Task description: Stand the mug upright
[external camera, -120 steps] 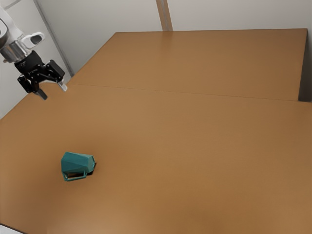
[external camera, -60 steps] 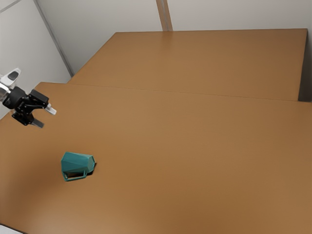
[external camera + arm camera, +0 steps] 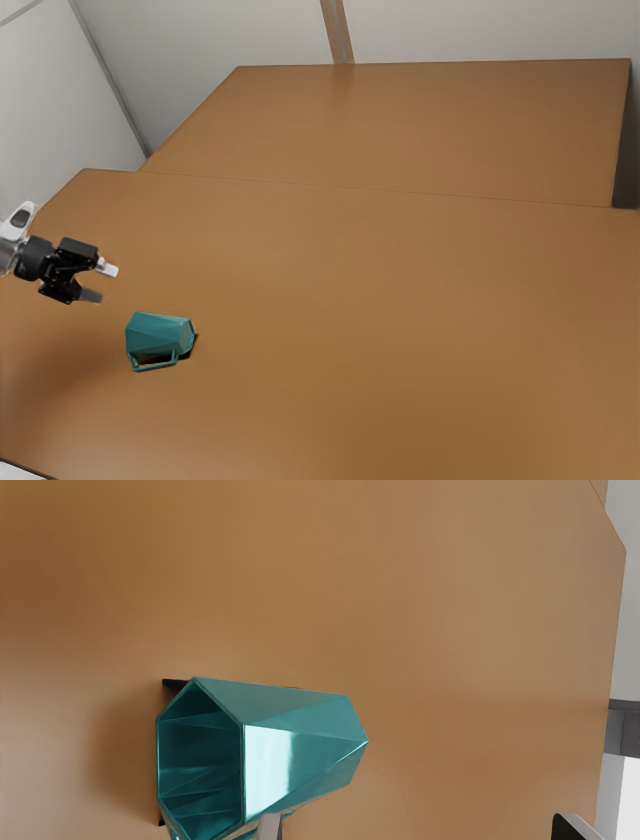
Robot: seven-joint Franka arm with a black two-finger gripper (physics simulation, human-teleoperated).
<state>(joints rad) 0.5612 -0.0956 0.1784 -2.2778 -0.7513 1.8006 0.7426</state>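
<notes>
"Mug (image 3: 158,338) is lying on its side on the worktop (image 3: 350,300), so it's not standing up. Where's the claw (image 3: 101,283)?"

"Up above the worktop, near the mug but not touching it. Its two fingers are spread wide, with nothing pinched."

"So what job is it on?"

"I think it's reaching for the mug. Next it should go down with one finger on each side, then squeeze. Lifting and tipping the mug onto its bottom would come after that."

"What could go wrong?"

"The handle (image 3: 155,366) sticks out at the side. A finger might bump it and make the mug roll."

"And the worktop?"

"It's brown and big, with a thin line (image 3: 370,190) across it. There's a soft shadow by the mug. Behind are pale gray walls (image 3: 220,40), and one has a brown strip (image 3: 338,30)."
</notes>
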